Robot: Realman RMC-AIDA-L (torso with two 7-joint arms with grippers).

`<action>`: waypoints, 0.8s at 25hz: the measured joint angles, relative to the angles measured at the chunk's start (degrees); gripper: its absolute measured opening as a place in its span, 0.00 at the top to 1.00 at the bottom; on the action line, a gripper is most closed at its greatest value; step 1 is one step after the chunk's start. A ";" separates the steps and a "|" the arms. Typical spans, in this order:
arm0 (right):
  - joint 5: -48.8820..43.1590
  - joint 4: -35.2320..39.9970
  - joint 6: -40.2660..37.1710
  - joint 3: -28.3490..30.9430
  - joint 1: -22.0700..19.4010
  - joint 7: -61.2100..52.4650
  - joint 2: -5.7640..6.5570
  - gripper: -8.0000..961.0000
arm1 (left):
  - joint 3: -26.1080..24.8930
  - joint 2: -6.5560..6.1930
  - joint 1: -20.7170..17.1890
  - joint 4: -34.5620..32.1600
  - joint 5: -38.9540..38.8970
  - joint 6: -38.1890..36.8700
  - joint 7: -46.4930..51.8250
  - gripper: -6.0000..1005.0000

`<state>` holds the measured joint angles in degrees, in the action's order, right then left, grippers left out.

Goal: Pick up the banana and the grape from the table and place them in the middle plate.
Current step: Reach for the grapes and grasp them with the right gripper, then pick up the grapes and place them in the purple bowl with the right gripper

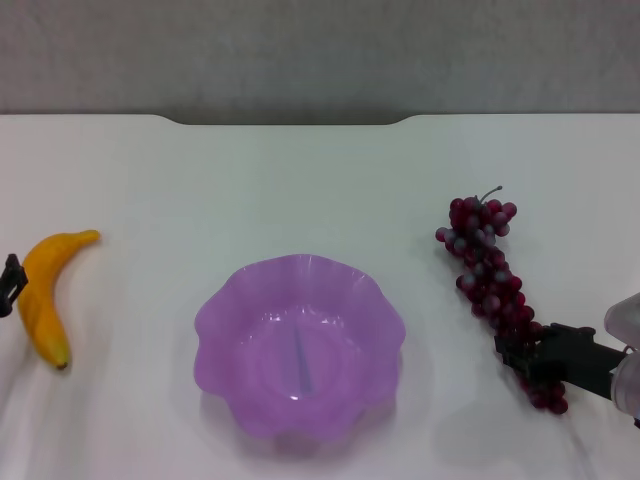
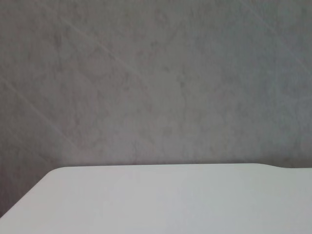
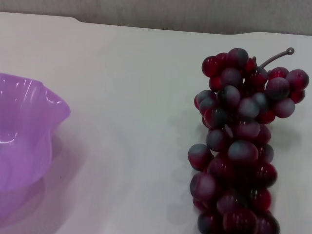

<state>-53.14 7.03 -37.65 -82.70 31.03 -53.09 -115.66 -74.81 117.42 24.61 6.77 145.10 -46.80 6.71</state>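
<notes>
The banana point(image 1: 42, 295) lies on the white table point(image 1: 300, 190) at the left, its dark tip toward me. My left gripper point(image 1: 10, 283) shows only as a black piece at the left edge, well above the table. The grape bunch point(image 1: 487, 270) lies at the right, stem end away from me. My right gripper point(image 1: 525, 358) is at the bunch's narrow near end, over its last grapes. The purple scalloped plate point(image 1: 215, 310) sits empty in the middle. The right wrist view shows the grape bunch point(image 3: 239, 146) close up and the plate's rim point(image 3: 24, 126).
The table's notched far edge point(image 1: 290, 120) meets a grey wall. The left wrist view shows only a table corner point(image 2: 170, 200) and the wall. Bare tabletop lies between the plate and each fruit.
</notes>
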 joint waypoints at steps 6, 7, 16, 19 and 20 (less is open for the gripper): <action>0.08 0.23 0.08 0.08 0.00 0.00 0.00 0.50 | 0.39 0.00 0.00 0.00 0.00 -0.01 0.24 0.12; 0.10 0.31 0.10 0.09 0.00 0.00 0.00 0.51 | 0.39 0.00 0.00 0.00 0.00 -0.01 0.24 0.12; 0.23 0.85 0.15 0.84 0.00 0.00 0.06 0.63 | 0.36 0.00 0.01 0.00 0.00 -0.04 0.24 0.12; 0.32 1.99 1.16 0.89 0.00 0.11 0.02 0.65 | 0.36 0.00 0.07 0.00 0.00 0.02 0.29 0.12; 0.32 1.99 1.16 0.89 0.00 0.11 0.02 0.66 | 0.36 0.00 0.10 0.00 0.00 0.05 0.29 0.12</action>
<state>-52.82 9.03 -36.49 -81.81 31.02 -52.98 -115.64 -74.45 117.42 24.71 6.77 145.10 -46.76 7.00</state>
